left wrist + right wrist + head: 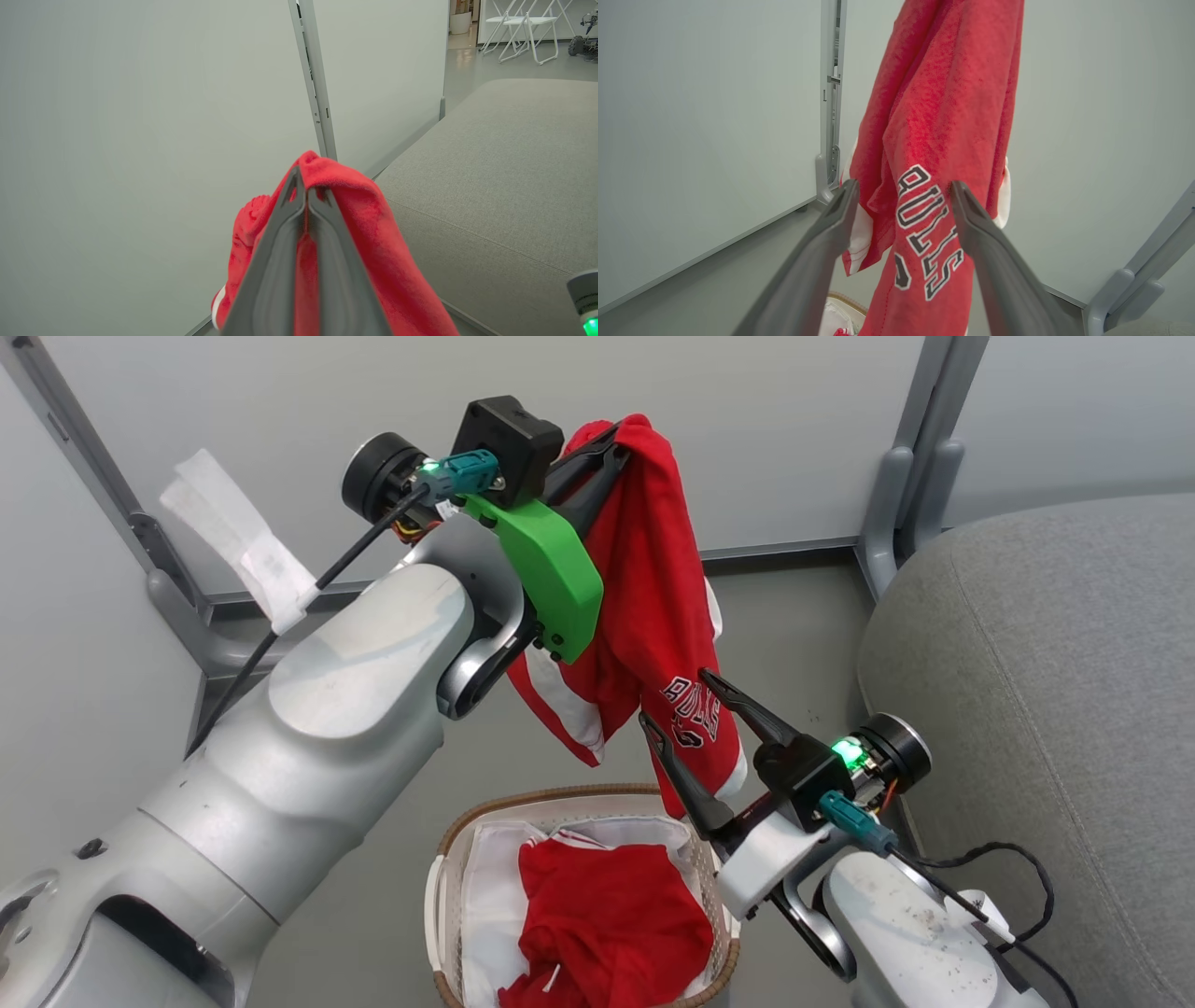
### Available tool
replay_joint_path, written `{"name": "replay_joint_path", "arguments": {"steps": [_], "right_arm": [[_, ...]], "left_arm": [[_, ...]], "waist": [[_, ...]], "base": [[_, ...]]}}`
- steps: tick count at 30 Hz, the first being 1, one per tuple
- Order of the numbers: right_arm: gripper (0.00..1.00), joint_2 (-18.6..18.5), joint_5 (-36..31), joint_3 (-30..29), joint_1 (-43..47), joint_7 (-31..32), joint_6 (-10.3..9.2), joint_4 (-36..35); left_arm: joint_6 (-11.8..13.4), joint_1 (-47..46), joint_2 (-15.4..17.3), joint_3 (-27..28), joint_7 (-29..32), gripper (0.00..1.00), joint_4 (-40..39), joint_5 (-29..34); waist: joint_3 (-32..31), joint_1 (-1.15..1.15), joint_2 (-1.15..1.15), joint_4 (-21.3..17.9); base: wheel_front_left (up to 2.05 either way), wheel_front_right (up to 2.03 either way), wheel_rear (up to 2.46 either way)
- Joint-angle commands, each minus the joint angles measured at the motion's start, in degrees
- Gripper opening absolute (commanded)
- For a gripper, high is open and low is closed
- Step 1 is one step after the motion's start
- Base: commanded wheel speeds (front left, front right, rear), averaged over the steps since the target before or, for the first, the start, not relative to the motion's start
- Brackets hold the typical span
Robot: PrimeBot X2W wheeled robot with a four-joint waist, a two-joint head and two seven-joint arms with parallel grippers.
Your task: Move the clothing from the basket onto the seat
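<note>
Against the grey wall (794,429), the left claw (621,437) pinches the limp, light clothing (644,579); the spread right claw (674,698) could grip lower down.

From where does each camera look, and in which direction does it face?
Head view: from the head, down onto the basket and seat; its left tool and right tool show.
Left wrist view: along its shut fingers, toward a wall panel and the seat.
Right wrist view: along its open fingers, toward the hanging garment.
Shared: all three show that garment, pinched by the left tool.
</note>
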Motion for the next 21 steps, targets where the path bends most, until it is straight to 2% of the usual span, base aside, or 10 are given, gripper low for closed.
{"name": "replay_joint_path", "arguments": {"steps": [1,7,15,16,17,18,21], "right_arm": [[1.0,-0.3,-0.6,0.2,-1.0,-0.3,-0.06,1.7],[1.0,-0.3,-0.5,-0.1,-3.8,-0.2,-0.06,7.9],[1.0,-0.3,0.6,-2.2,-5.7,-0.2,-0.06,11.0],[0.81,-0.3,1.0,-2.0,-5.9,-0.2,-0.06,11.3],[0.26,-0.3,1.4,-1.6,-6.1,-0.2,-0.06,11.8],[0.0,-0.3,1.7,-1.4,-6.4,-0.2,-0.06,12.0],[0.0,-0.3,2.4,-1.0,-7.3,-0.2,-0.06,12.6]], "left_arm": [[0.0,-1.1,-0.5,0.0,0.1,0.0,-0.1,-0.4],[0.0,-1.3,-1.5,-0.4,0.2,0.0,-0.8,-0.7],[0.4,0.1,-1.6,-0.9,0.4,0.0,-3.0,-1.0],[0.4,0.4,-1.5,-1.0,0.4,0.0,-3.3,-1.1],[0.5,0.7,-1.3,-1.1,0.4,0.0,-3.7,-1.1],[0.5,1.0,-1.1,-1.1,0.3,0.0,-4.0,-1.1],[0.9,2.1,-0.1,-1.2,0.3,0.0,-4.6,-1.2]], "waist": [[-0.2,0.0,0.0,1.2],[-0.6,0.0,0.0,2.8],[-0.9,0.0,0.0,3.7],[-0.9,0.0,0.0,3.7],[-1.0,0.0,0.0,3.7],[-1.0,0.0,0.0,3.7],[-1.1,0.0,0.0,3.4]], "base": [[0.0,0.0,0.0],[0.0,0.0,0.0],[0.0,0.0,0.0],[0.0,0.0,0.0],[0.0,0.0,0.0],[0.0,0.0,0.0],[0.0,0.0,0.0]]}}
